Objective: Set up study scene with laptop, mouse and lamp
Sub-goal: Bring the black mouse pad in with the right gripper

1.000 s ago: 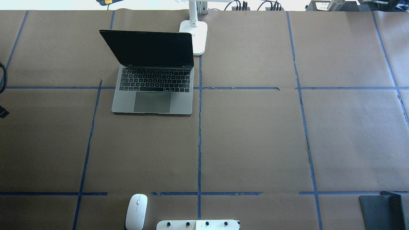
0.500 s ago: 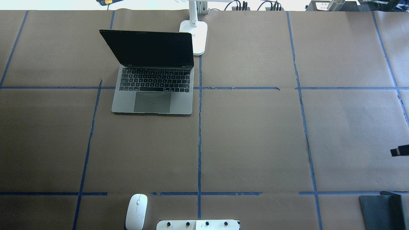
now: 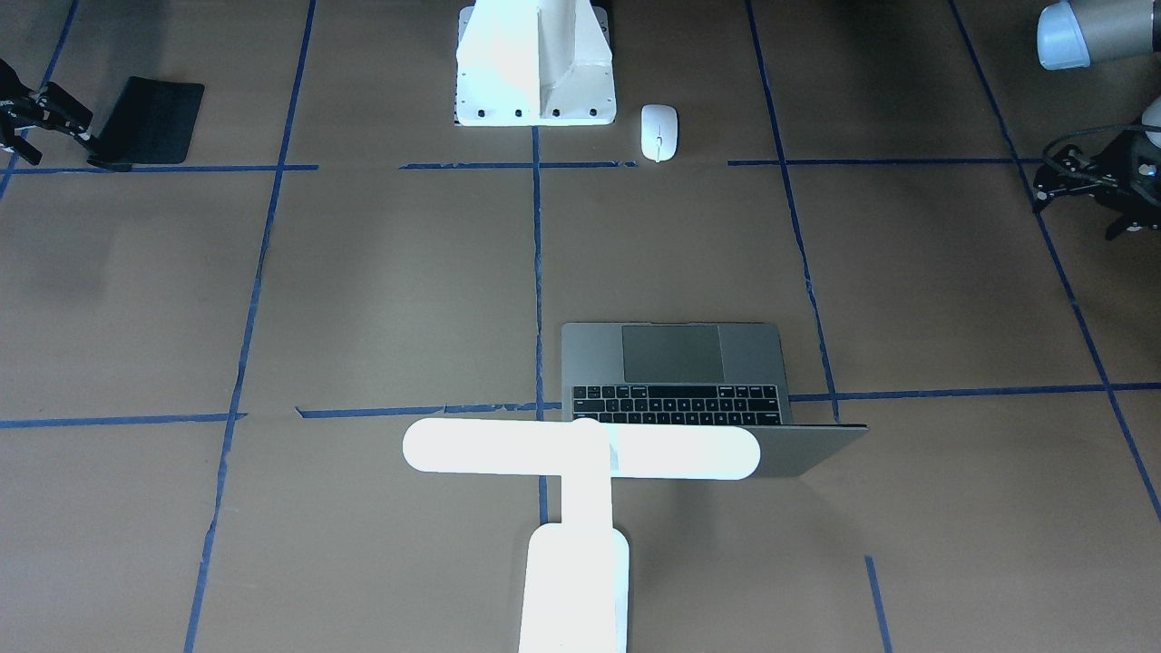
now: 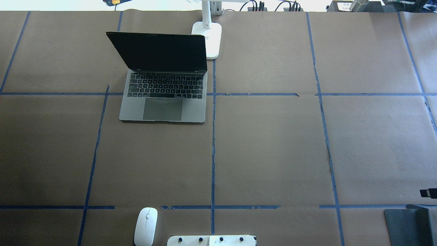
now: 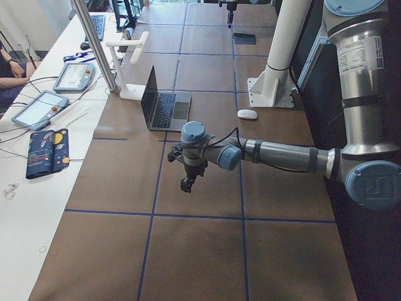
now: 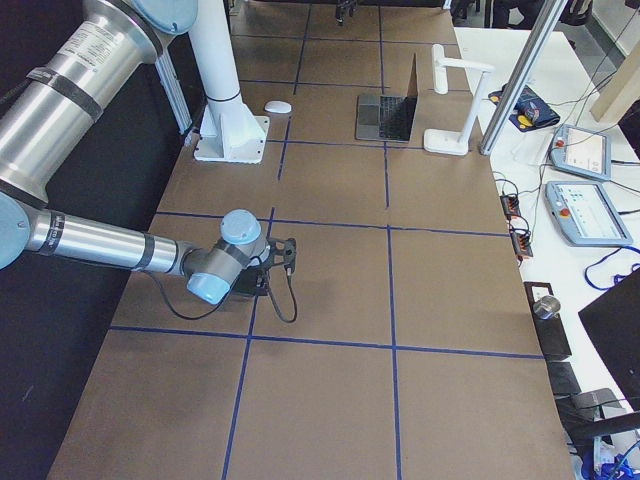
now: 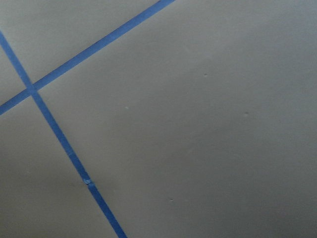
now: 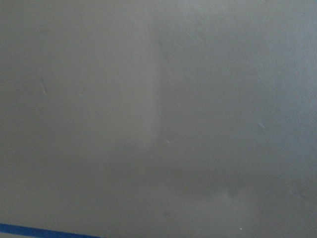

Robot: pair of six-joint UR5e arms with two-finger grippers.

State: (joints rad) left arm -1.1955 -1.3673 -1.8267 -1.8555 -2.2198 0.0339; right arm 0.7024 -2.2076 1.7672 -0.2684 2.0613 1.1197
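Note:
The grey laptop [image 4: 164,102] stands open left of the table's middle, but right of it in the front view [image 3: 671,372]. The white lamp [image 4: 209,39] stands upright behind the laptop's right corner, and its bar head [image 3: 580,449] hangs over the lid. The white mouse [image 4: 146,226] lies by the near edge, next to the pedestal [image 3: 658,132]. My right gripper [image 3: 54,127] hovers empty beside the black mat, fingers spread. Only its tip [image 4: 429,193] shows overhead. My left gripper [image 3: 1079,195] hangs over bare paper far from everything. Its jaws stand wide open.
A flat black mat [image 4: 406,225] lies at the near right corner. The white bolted pedestal [image 3: 535,73] stands at the near edge, middle. Blue tape lines cross the brown paper. Tablets and cables lie beyond the far edge [image 6: 580,210].
The left arm's cable and tip have left the overhead view's left edge. The right gripper's tip came in at the right edge and moved toward the mat.

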